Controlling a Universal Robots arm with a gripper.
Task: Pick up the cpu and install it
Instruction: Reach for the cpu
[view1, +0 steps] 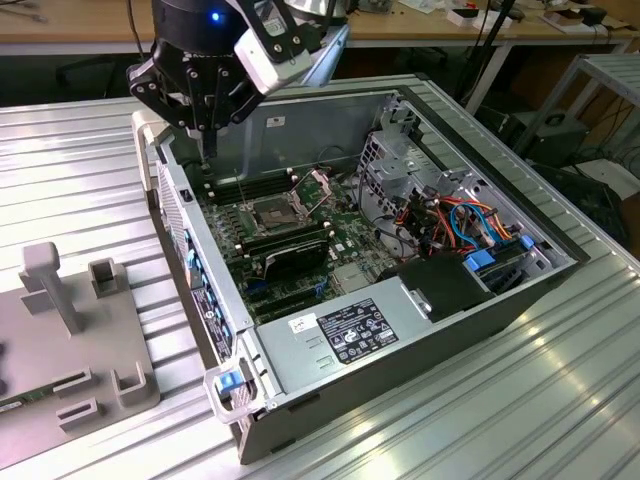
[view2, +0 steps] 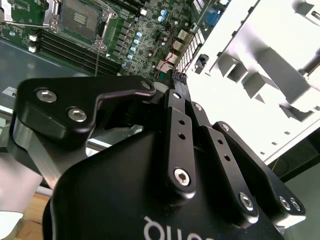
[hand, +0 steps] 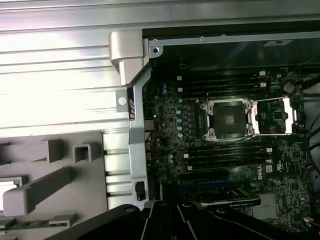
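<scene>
My gripper (view1: 206, 135) hangs over the back corner of the open computer case (view1: 230, 310), at the exterior view's left, just above the motherboard's edge. Its fingers (view2: 174, 95) are drawn together to a narrow tip, and I see nothing between them. The dark square CPU socket (view1: 272, 212) lies open on the motherboard with its metal frame swung up. In both wrist views the socket (hand: 230, 119) (view2: 80, 20) is uncovered and a short way from the fingertips. The cpu is out of view.
A grey fixture (view1: 80, 330) with posts and slots sits on the ribbed metal table (view1: 80, 160) beside the case. A green strip (hand: 35, 222) lies in it. Inside the case are a long black card (view1: 290, 255), the power supply (view1: 350, 330) and coloured cables (view1: 460, 220).
</scene>
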